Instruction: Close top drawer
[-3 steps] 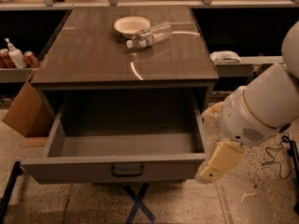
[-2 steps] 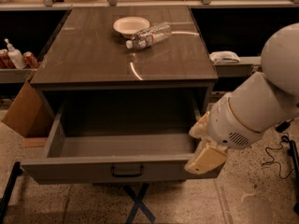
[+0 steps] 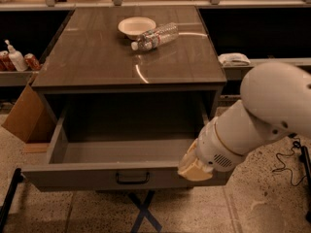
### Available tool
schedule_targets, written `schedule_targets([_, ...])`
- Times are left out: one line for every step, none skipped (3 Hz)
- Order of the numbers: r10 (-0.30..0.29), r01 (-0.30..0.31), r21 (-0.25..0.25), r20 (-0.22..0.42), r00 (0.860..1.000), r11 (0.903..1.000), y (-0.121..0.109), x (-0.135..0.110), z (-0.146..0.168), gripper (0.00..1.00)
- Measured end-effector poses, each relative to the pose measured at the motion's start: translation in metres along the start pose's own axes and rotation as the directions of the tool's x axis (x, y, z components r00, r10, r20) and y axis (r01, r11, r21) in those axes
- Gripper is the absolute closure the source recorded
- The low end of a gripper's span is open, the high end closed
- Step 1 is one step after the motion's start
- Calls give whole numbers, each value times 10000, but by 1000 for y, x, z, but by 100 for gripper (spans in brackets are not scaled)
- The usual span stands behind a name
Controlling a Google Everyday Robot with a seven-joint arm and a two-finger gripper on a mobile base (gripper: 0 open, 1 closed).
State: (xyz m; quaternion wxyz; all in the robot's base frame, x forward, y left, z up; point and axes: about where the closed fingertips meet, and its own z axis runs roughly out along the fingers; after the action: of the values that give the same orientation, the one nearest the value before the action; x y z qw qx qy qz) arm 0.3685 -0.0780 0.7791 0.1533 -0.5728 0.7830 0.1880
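The top drawer (image 3: 82, 174) is a wide grey-brown wooden drawer, pulled far out of the cabinet, and its deep box is empty. Its flat front panel has a small black bar handle (image 3: 132, 178) at the centre. My gripper (image 3: 193, 169) sits at the end of the white arm (image 3: 262, 115), which comes in from the right. It is at the right end of the drawer's front panel, at its top edge.
On the cabinet top (image 3: 97, 57) stand a white bowl (image 3: 136, 27) and a plastic bottle (image 3: 156, 36) lying on its side. A cardboard box (image 3: 24, 118) leans at the left. A side shelf (image 3: 19, 76) at the left holds bottles and cans. Cables (image 3: 286, 166) lie on the floor at the right.
My arm has swung left and the gripper has moved from the drawer's right side to the right end of its front panel. The drawer stays open.
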Motion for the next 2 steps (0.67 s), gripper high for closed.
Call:
schedule_targets([198, -196, -136, 166, 9997, 9997, 3, 21, 31, 100])
schedule_targets([474, -461, -411, 317, 9984, 9981, 0, 75, 82, 100])
